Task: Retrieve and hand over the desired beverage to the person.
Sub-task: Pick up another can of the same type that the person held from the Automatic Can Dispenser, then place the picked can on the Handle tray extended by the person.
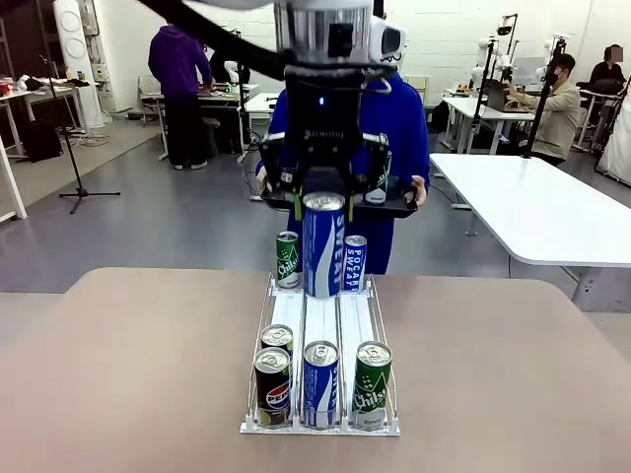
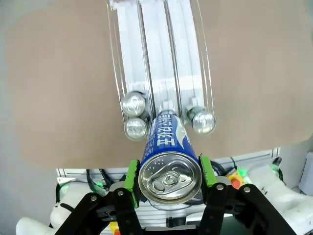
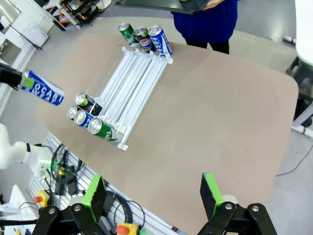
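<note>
Above the rack's middle lane: the left gripper (image 1: pixel 323 187), black with green pads, hangs in the air over the brown table (image 1: pixel 513 384), well clear of the rack.
Left tool state: jaws closed on the tall blue-and-white aluminium can (image 1: pixel 322 244), pads pressing either side just under its rim; the can hangs upright.
Right tool state: the right gripper (image 3: pixel 154 196) stands wide open and holds nothing, over the table's near edge.
Rack: a clear plastic three-lane can rack (image 1: pixel 320 313) runs from the near edge toward the far edge, at the table's middle.
Near end of rack: a dark blue-and-red cola can (image 1: pixel 272 386), another blue-and-white can (image 1: pixel 320 384), a green can (image 1: pixel 372 384), with one more can behind the cola.
Far end of rack: a green can (image 1: pixel 287 259) and a short blue can (image 1: pixel 355 262) are visible either side of the held one.
Receiver: the person in the bright blue hoodie (image 1: pixel 404 123) stands beyond the far edge, holding a dark flat tray (image 1: pixel 399 207) at waist level behind the gripper.
Stage, as judged: can lifted, handover not yet made.
Risk, slip: the grip sits high on a smooth, heavy can, so it could swing or slide out during a quick reach.
Risk, collision: a low path could knock the far-end cans.
Risk, release: letting go before the can rests flat on the tray could topple it.
</note>
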Controlling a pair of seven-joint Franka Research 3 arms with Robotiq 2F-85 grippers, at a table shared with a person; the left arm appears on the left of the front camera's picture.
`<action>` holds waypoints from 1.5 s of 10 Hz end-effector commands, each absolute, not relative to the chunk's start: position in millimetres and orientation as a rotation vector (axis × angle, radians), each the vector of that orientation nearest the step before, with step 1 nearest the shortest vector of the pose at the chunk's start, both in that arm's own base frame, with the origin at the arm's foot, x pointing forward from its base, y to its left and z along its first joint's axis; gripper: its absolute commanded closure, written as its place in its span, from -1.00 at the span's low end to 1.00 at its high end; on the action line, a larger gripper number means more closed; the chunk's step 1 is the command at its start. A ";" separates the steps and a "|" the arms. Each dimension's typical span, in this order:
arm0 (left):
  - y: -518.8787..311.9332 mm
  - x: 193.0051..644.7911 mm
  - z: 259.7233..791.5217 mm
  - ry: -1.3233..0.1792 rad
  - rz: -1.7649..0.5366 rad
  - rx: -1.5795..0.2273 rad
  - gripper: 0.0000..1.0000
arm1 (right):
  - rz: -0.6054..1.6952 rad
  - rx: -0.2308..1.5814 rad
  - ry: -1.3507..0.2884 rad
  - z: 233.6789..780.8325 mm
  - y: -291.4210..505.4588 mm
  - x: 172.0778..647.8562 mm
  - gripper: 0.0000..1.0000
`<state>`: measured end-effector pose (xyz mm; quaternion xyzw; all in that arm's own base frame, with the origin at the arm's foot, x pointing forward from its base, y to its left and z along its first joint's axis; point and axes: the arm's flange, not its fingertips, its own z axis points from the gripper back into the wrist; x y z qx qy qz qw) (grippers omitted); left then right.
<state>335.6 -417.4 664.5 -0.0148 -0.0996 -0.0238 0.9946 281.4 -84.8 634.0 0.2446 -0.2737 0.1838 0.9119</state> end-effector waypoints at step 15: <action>-413.2 372.8 669.1 -0.244 -0.005 -0.011 0.02 | 0.383 0.513 -0.561 632.7 -85.0 281.9 -1.00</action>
